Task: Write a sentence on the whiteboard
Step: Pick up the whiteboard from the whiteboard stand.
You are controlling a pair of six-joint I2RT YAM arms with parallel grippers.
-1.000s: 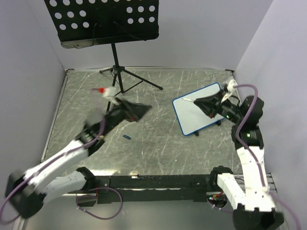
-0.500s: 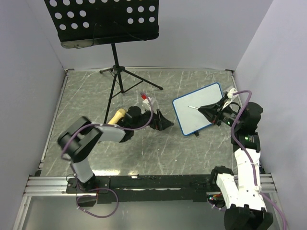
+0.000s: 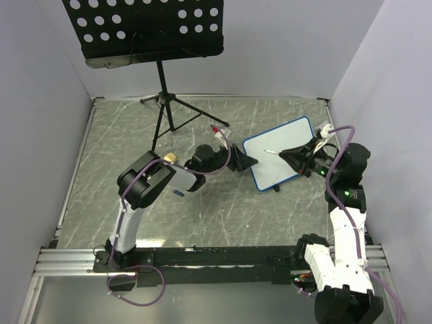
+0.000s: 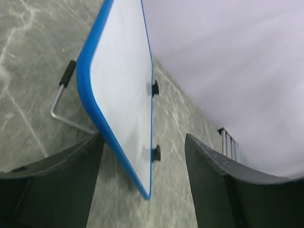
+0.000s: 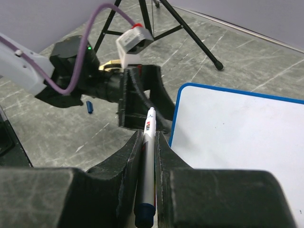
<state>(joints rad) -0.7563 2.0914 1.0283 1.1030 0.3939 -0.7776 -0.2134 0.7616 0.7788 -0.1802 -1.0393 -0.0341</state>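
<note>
Left pincer open, jaws straddling the left edge of the whiteboard, which stands tilted on the table right of centre, right pincer clamped on 1 marker over its face.

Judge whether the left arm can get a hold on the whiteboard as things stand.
Probably yes: the left arm's open fingers sit either side of the whiteboard's blue edge, with nothing in between.
</note>
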